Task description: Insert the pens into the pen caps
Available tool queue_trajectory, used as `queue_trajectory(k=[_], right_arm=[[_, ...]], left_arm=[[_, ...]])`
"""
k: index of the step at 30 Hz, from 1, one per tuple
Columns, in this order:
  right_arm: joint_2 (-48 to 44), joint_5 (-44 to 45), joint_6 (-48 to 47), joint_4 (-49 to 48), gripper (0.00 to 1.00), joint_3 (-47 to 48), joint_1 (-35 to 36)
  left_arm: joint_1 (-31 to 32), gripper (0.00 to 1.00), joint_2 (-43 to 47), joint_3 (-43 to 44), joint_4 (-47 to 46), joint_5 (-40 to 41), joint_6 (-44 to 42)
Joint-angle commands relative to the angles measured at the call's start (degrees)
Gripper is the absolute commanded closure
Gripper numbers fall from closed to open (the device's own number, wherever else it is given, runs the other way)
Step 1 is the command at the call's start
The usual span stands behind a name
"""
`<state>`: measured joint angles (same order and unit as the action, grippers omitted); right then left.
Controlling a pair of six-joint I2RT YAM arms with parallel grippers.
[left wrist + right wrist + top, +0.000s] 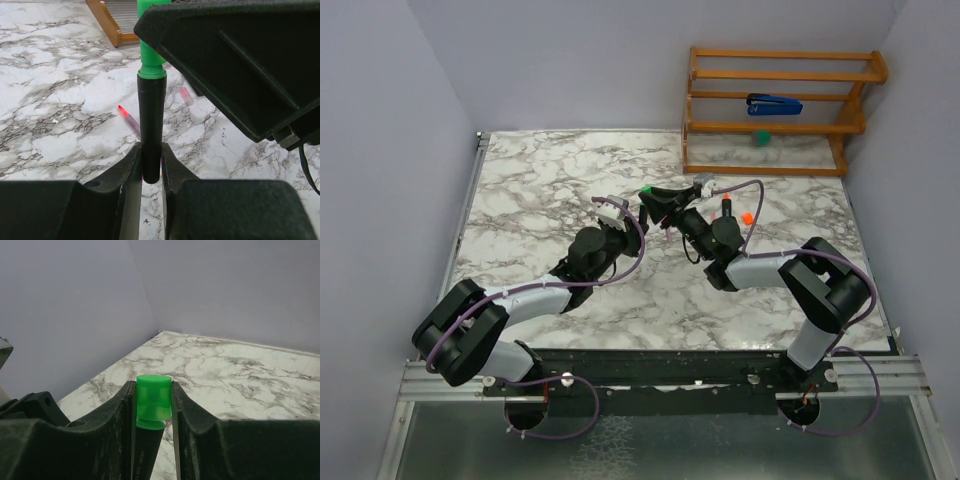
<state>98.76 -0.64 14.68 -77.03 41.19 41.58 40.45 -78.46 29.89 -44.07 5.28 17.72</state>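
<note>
Pen (151, 115), black, clamped in left gripper (151, 167); green cap (154, 402) on its end at twelve o'clock, pinched by right gripper (153, 389); pink pen (129, 120) flat on table (50, 75), eleven o'clock.

No legible text or labels anywhere, faint print on the black pen (145, 455) barrel, too blurred to read

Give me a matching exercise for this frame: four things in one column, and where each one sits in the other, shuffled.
Things:
1 green cap
2 black pen
3 pink pen
4 blue object

Places:
A on the wooden rack
B lying on the table
C gripped by the right end effector
D gripped by the left end effector

Pairs: 1-C, 2-D, 3-B, 4-A
</note>
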Motion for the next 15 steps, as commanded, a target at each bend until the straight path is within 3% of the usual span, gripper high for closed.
queue_trajectory(k=[1, 15], right_arm=[[-1.29, 1.07, 1.55, 1.69, 1.00, -0.15, 0.26], [0.03, -2.26, 6.81, 0.91, 0.99, -2.26, 0.69]], left_arm=[[-0.63, 1.00, 1.06, 1.76, -1.72, 3.43, -0.41], [-0.90, 1.00, -1.81, 7.24, -1.80, 6.65, -3.73]])
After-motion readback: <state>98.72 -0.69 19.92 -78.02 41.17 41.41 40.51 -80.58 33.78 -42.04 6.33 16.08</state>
